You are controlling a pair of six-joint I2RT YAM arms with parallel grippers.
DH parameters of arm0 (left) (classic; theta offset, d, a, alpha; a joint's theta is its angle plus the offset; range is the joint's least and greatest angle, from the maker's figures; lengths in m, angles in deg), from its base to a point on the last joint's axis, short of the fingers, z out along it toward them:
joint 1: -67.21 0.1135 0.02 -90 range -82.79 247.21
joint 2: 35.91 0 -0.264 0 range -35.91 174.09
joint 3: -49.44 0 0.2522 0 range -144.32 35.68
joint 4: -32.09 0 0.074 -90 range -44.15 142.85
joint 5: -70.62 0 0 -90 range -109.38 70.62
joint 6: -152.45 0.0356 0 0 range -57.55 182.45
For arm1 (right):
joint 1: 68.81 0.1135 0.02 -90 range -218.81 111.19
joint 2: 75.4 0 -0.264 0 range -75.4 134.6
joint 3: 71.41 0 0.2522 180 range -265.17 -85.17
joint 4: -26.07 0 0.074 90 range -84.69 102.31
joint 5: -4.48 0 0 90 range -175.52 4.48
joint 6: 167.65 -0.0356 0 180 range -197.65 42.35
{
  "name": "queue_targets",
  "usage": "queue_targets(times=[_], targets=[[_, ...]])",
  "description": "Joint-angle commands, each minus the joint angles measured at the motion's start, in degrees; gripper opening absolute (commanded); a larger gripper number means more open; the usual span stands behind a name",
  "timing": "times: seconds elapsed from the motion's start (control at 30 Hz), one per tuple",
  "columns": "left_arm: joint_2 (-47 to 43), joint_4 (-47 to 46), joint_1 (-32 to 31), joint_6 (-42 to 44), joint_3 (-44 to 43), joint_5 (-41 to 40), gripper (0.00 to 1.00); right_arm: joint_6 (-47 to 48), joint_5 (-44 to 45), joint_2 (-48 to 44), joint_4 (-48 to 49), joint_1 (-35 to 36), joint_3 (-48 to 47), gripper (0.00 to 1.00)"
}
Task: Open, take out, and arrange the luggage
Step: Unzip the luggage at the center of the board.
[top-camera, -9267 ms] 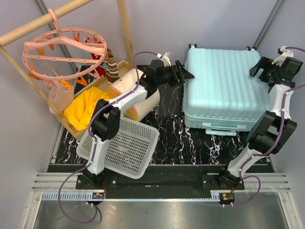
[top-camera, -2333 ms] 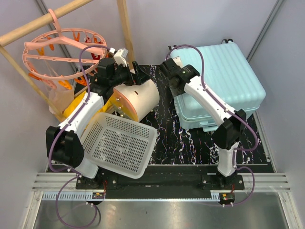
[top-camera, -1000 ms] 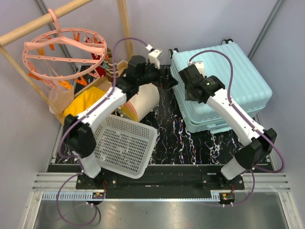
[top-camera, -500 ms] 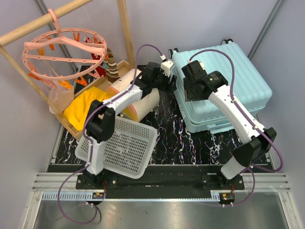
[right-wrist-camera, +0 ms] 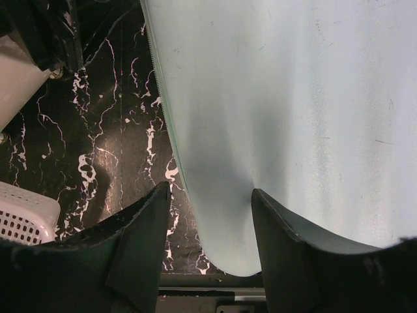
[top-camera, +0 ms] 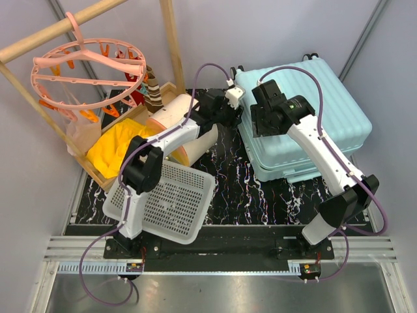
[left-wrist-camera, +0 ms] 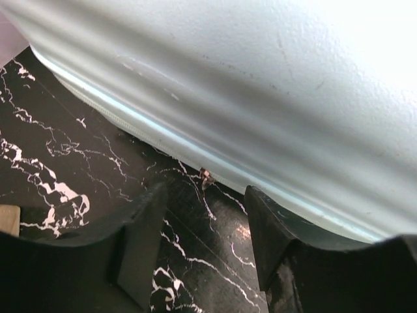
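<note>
**Luggage shut, both arms at its left edge – zip step**

- Nearest the arm bases: white perforated basket (top-camera: 166, 195), tilted, one corner over the marbled black table top (top-camera: 241, 189). Not part of this step.
- Behind it: cream-and-orange cylinder (top-camera: 171, 109), with the left arm reaching across it.
- Left gripper (left-wrist-camera: 205, 192): fingers spread, nothing between them. It sits low over the table, aimed at the zip seam (left-wrist-camera: 130, 120). A small metal tab (left-wrist-camera: 207, 176), probably the zip pull, hangs just beyond the gap.
- Right gripper (right-wrist-camera: 210, 189): fingers also spread and holding nothing. It hovers over the same edge, one finger above the shell and one above the table.
- Luggage (top-camera: 319, 111): pale mint hard shell, lying flat at the right rear of the table, lid closed.
- Far left: yellow cloth (top-camera: 117, 147), pink round peg hanger (top-camera: 85, 72), wooden rail (top-camera: 58, 29).

Judgement: the step in hand is catching the pull.
- Ease the left fingers forward until the tab lies squarely between them, then pinch.
- Draw along the seam, not outward, or the tab will likely slip.
- Rest the right gripper on the shell so the case cannot slide or turn.
- Slow down at the corner.
</note>
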Motion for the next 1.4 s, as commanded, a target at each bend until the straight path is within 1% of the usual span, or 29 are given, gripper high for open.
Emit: queue_targets(times=[0.0,0.07,0.17,0.23,0.27,0.3,0.37,0.4,0.5,0.57,0.67,0.7,0.77,0.8,0.83,0.9,0.93,1.07,1.2,1.23,1.27,1.3,1.37], targets=[[2.45,-3.32,0.57,0.26,-1.91,-1.24,0.54,-0.01,-4.42,-0.05,1.44,-0.33,-0.82,0.61],[2.89,-3.50,0.57,-0.01,-1.47,-1.77,0.52,-0.18,-4.16,-0.05,1.79,-0.42,-0.91,0.61],[4.47,-3.59,0.57,-1.15,-1.64,-1.86,0.47,-0.10,-3.54,-0.92,2.49,-0.60,-0.99,0.61],[4.48,-3.68,0.57,-3.78,-1.29,-2.12,0.46,0.95,-3.63,-1.80,4.07,-0.60,-0.73,0.62],[3.96,-3.59,0.66,-3.96,-0.77,-2.47,0.47,3.05,-3.98,-2.94,4.68,-0.51,-0.73,0.64],[3.52,-4.37,0.66,-7.01,-0.16,-2.21,0.48,3.85,-4.16,-3.56,6.08,-0.34,-0.12,0.65],[1.42,-5.25,0.66,-8.97,1.95,-1.16,0.51,6.31,-4.24,-6.10,7.32,-0.33,0.85,0.66],[0.71,-7.26,0.57,-10.63,2.31,-0.89,0.51,7.10,-4.68,-6.81,8.72,-0.33,1.81,0.67],[-2.63,-8.33,0.22,-12.48,2.31,1.91,0.54,9.74,-6.79,-9.36,10.57,0.63,3.31,0.71],[-6.04,-9.03,-0.13,-12.06,2.31,3.32,0.55,10.45,-9.33,-10.59,11.62,0.98,4.80,0.73],[-10.70,-7.55,-0.48,-9.95,2.14,3.33,0.57,10.54,-10.48,-11.30,12.94,1.86,6.47,0.73],[-12.03,-6.85,-0.48,-9.25,2.14,2.46,0.60,10.45,-10.57,-11.47,13.39,2.04,6.74,0.74],[-15.80,-4.05,-0.40,-7.32,1.70,0.70,0.61,10.45,-10.49,-11.56,14.96,2.39,7.44,0.74],[-17.04,-3.24,-0.31,-7.05,1.70,-1.75,0.62,10.45,-10.49,-11.48,15.58,2.39,7.62,0.74],[-18.27,-2.71,-0.22,-6.69,1.96,-2.73,0.65,10.54,-10.75,-11.39,16.20,2.39,7.88,0.74],[-22.21,-2.36,0.13,-5.64,3.44,-4.84,0.72,10.80,-11.80,-10.25,18.04,2.39,8.76,0.75],[-23.63,-2.10,0.48,-5.64,3.89,-6.93,0.76,10.98,-14.24,-9.72,18.40,2.39,8.94,0.75],[-27.68,-1.39,3.64,-9.22,4.95,-7.22,0.89,11.15,-16.72,-4.90,18.40,2.48,7.72,0.75],[-30.50,-1.82,5.14,-11.43,8.19,-6.25,0.93,13.78,-22.60,2.30,17.44,2.48,4.29,0.75],[-31.63,-3.31,5.32,-12.39,9.16,-6.25,0.93,14.31,-26.70,3.54,16.56,2.48,3.15,0.76],[-32.08,-3.85,5.84,-13.01,10.91,-6.08,0.93,14.14,-27.88,4.77,15.94,2.48,2.53,0.76],[-32.34,-4.20,6.02,-13.45,11.53,-5.90,0.93,13.97,-27.80,7.39,14.98,2.57,1.91,0.75],[-32.61,-4.03,6.46,-14.42,12.15,-5.11,0.93,11.35,-22.38,9.69,12.78,2.65,1.29,0.75]])
